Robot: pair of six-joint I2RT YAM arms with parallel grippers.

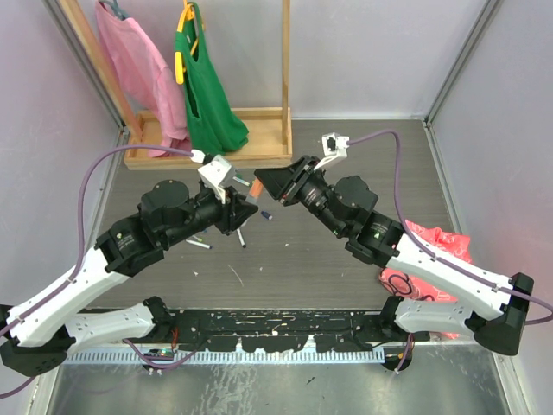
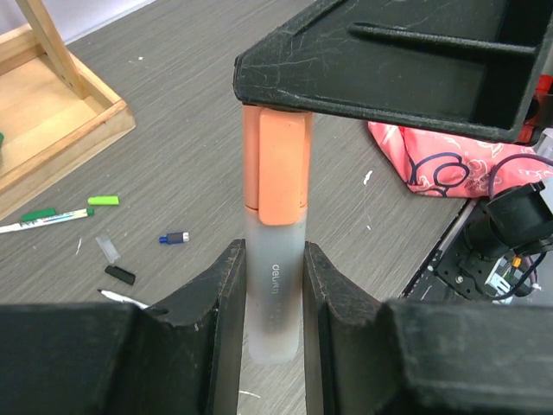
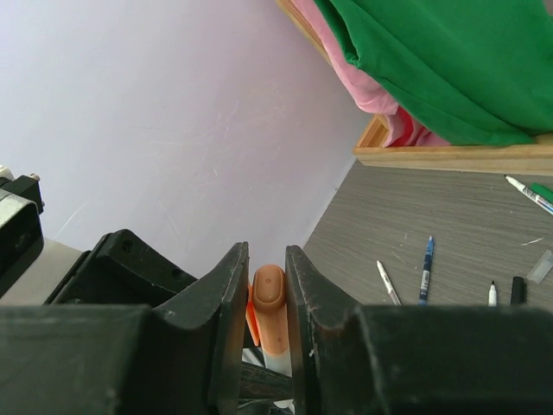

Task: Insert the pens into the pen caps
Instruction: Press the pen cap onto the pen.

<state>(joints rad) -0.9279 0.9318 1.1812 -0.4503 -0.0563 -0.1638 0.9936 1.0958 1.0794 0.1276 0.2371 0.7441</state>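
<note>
**One orange highlighter pinched from both ends**

One orange highlighter lies crosswise between the jaws of the left gripper, which are clamped on its frosted barrel. Its long axis runs crosswise to those fingers. The orange cap sits on the far end, and the right gripper is closed on that cap. Its jaws sit higher than the left ones, up off the tabletop.

The cap's skirt overlaps the barrel with no visible gap, so I judge it nearly or fully home. Any further press would have to go along the barrel's axis, and both arms are equally near.

Well below and left of the left jaws lie a green marker, a light green cap, a small blue cap and a black cap.
</note>
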